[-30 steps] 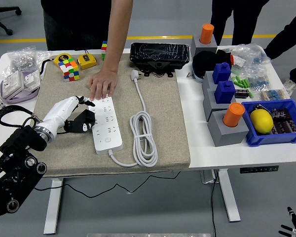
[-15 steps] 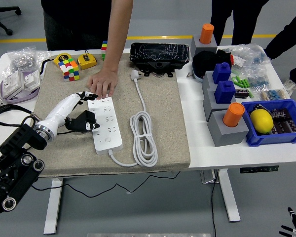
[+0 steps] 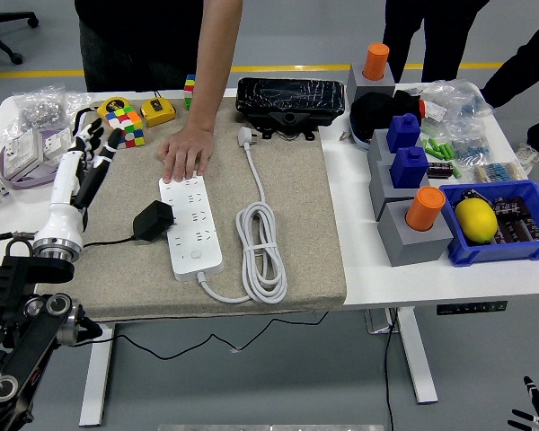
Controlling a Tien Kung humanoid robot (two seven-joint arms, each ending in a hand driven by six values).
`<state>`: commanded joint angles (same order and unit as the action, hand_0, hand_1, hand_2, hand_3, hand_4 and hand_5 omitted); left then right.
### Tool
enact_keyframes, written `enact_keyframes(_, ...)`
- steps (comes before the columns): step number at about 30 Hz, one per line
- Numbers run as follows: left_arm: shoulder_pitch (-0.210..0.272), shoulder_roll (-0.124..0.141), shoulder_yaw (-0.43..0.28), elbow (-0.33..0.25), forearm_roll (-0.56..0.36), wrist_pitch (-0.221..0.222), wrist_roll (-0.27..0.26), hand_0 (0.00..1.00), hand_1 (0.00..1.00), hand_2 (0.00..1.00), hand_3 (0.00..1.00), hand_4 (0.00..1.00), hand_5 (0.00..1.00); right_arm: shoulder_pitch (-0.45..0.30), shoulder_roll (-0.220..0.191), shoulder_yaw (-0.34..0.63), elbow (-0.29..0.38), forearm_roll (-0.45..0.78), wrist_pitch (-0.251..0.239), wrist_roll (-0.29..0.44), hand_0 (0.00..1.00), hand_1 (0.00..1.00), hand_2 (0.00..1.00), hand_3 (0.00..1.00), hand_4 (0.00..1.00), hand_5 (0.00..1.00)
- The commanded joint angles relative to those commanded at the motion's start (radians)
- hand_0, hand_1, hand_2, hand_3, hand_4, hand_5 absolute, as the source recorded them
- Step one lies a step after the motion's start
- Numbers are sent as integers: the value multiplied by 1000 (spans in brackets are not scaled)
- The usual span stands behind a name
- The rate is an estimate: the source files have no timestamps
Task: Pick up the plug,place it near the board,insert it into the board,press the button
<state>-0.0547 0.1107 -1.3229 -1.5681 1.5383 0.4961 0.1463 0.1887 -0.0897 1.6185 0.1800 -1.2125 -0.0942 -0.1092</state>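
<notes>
1. Your left hand (image 3: pixel 83 154) has lifted clear since a second ago: it sat low beside the strip then, and now it is up at the far left of the mat, fingers spread wide and holding nothing.
2. The black plug (image 3: pixel 152 221) lies released on the mat (image 3: pixel 296 224), touching the left edge of the white power strip (image 3: pixel 190 224). Its prongs do not look seated in any socket, so I judge placing done and insertion pending.
3. Expect to re-grasp the plug and align it before pushing in; the button follows after.
4. At the far end, a person's hand (image 3: pixel 185 153) presses flat on the strip, steadying it.
5. Your right hand is partly in view at the bottom right corner.
</notes>
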Motion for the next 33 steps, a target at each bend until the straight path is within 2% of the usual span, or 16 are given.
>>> enact_keyframes(2, 34, 19, 8, -67, 91, -33, 91, 984, 948, 905, 900, 998, 998, -1, 0, 1, 0, 0, 0, 0, 749, 632, 614, 642, 998, 998)
enact_keyframes(4, 50, 35, 17, -102, 166, -91, 166, 984, 948, 905, 900, 998, 998, 0, 0, 1, 0, 0, 0, 0, 749, 632, 614, 642, 998, 998)
enact_keyframes(8, 77, 83, 51, -149, 321, -251, 326, 984, 948, 905, 900, 998, 998, 3, -2, -2, 0, 3, -1, 3, 749, 632, 614, 642, 998, 998)
enact_keyframes(9, 79, 92, 60, -150, 346, -294, 359, 985, 943, 888, 854, 998, 998, 4, -3, -3, 0, 4, 0, 3, 748, 632, 615, 643, 998, 998)
enact_keyframes(12, 78, 111, 82, -149, 366, -352, 381, 985, 943, 888, 854, 998, 998, 5, -4, -3, 0, 5, -1, 3, 748, 632, 615, 643, 998, 998)
enact_keyframes(15, 75, 123, 106, -136, 365, -362, 377, 981, 928, 870, 833, 998, 998, 4, -5, 1, 0, 1, -1, 1, 748, 631, 614, 642, 998, 998)
enact_keyframes(33, 65, 122, 167, -72, 358, -341, 331, 977, 921, 863, 830, 998, 998, 3, -5, 0, 0, 0, -1, 2, 748, 631, 614, 642, 998, 998)
